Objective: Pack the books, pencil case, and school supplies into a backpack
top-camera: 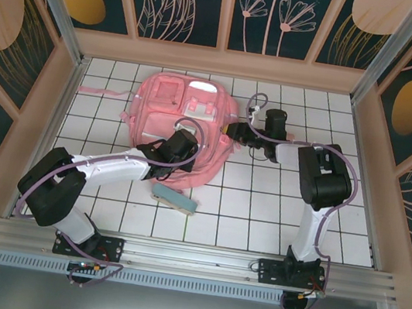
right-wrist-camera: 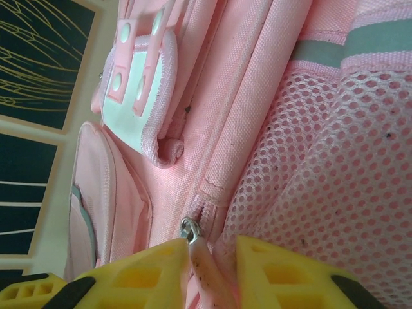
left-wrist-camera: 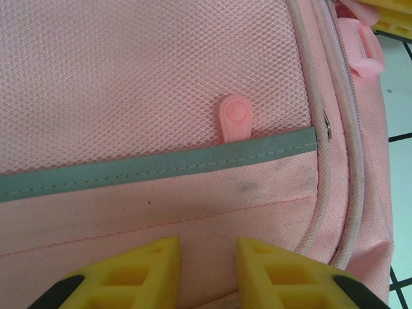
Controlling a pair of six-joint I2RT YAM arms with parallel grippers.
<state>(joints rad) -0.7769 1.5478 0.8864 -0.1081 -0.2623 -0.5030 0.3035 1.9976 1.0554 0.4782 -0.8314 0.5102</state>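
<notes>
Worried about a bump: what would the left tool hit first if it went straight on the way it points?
The left tool would meet the backpack just below the grey strip; it looks close, though depth is unclear.

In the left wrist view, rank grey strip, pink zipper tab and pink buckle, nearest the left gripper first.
1. Grey strip, straight ahead of the left gripper.
2. Pink zipper tab, just beyond the strip.
3. Pink buckle, top right corner.
</notes>
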